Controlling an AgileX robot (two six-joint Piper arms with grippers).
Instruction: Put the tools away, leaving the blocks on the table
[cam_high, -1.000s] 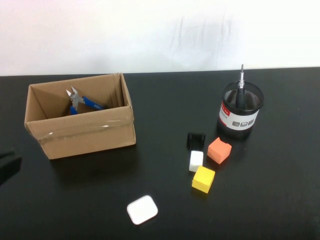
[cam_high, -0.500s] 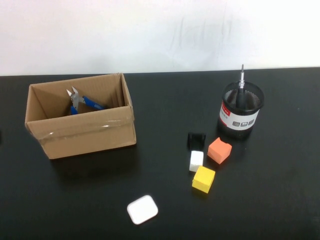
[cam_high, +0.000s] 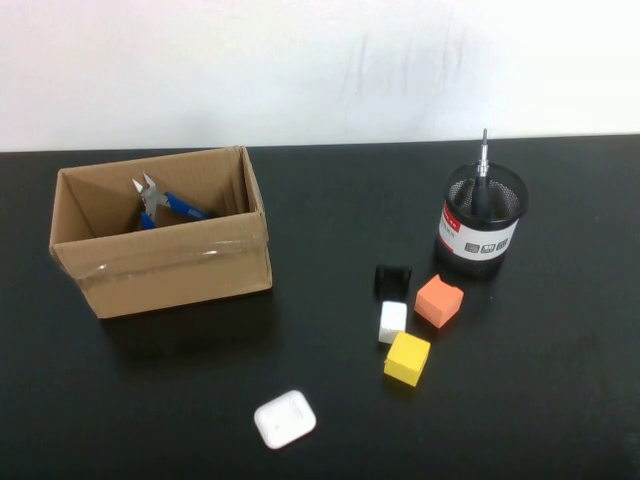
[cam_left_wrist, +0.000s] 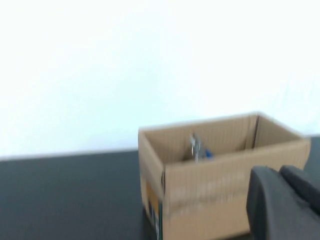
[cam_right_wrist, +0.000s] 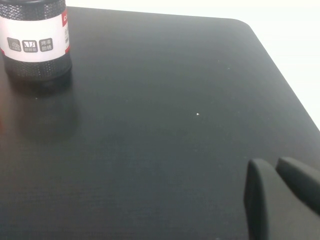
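Cutters (cam_high: 160, 203) sit in the box (cam_high: 170, 265), screwdriver (cam_high: 482, 165) in the cup (cam_high: 480, 235). I see left gripper (cam_left_wrist: 285, 200) and right gripper (cam_right_wrist: 280, 195) closed, empty, only the right one parked; careless reaching could scatter blocks (cam_high: 410, 325).

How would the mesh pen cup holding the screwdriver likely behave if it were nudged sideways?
The mesh pen cup stands upright on a round base, so it would probably slide on the table rather than roll. The screwdriver leans above its rim and might rattle or shift. The cup looks light, so a high push could tip it.
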